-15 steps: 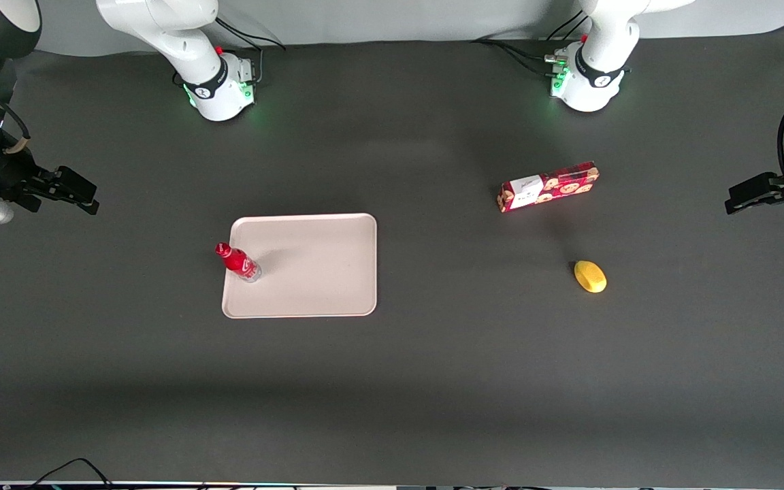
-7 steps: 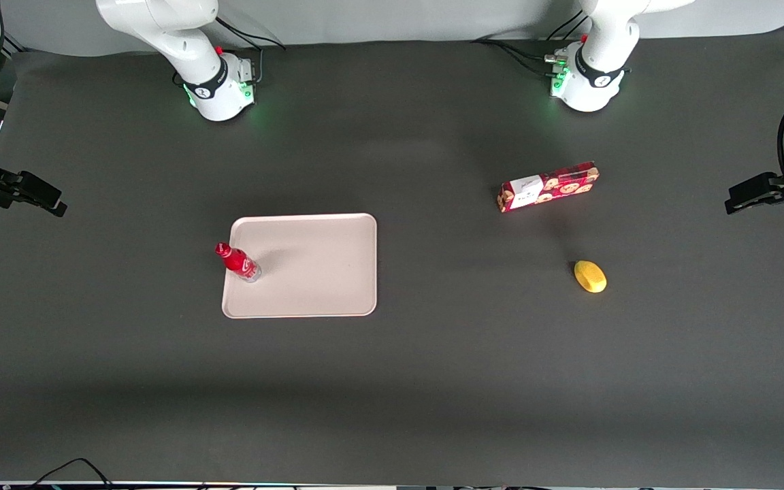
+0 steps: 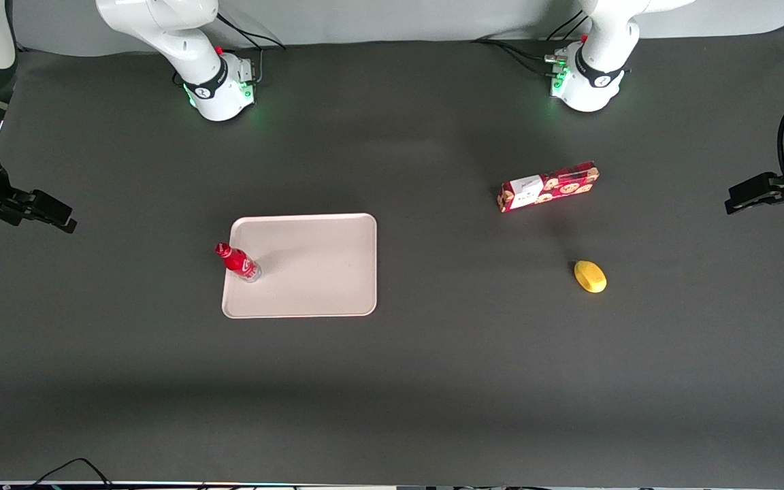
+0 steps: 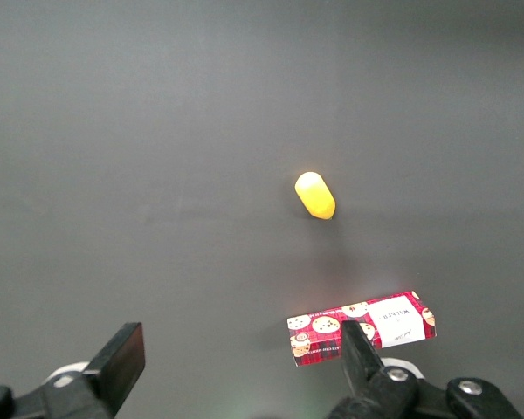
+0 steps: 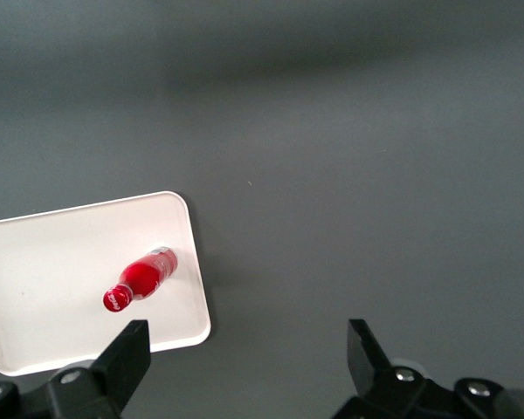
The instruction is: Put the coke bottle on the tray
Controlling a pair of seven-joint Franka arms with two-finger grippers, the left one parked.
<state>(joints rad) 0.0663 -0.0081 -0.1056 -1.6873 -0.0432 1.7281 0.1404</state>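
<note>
Lying on one tray [image 3: 310, 272], one coke bottle [image 3: 238, 262]; end effector [image 3: 48, 211] wide open, empty.

On the table there is one tray [image 3: 310, 269], and one coke bottle [image 3: 238, 262] lies on it near the edge toward the working arm's end. Toward the parked arm's end lie one red cookie box [image 3: 548, 186] and one small yellow thing [image 3: 590, 276], perhaps a lemon, though its kind is hard to tell. That makes four loose things. One working gripper [image 3: 41, 210] hangs with its two fingers spread wide, well apart from the tray.
</note>
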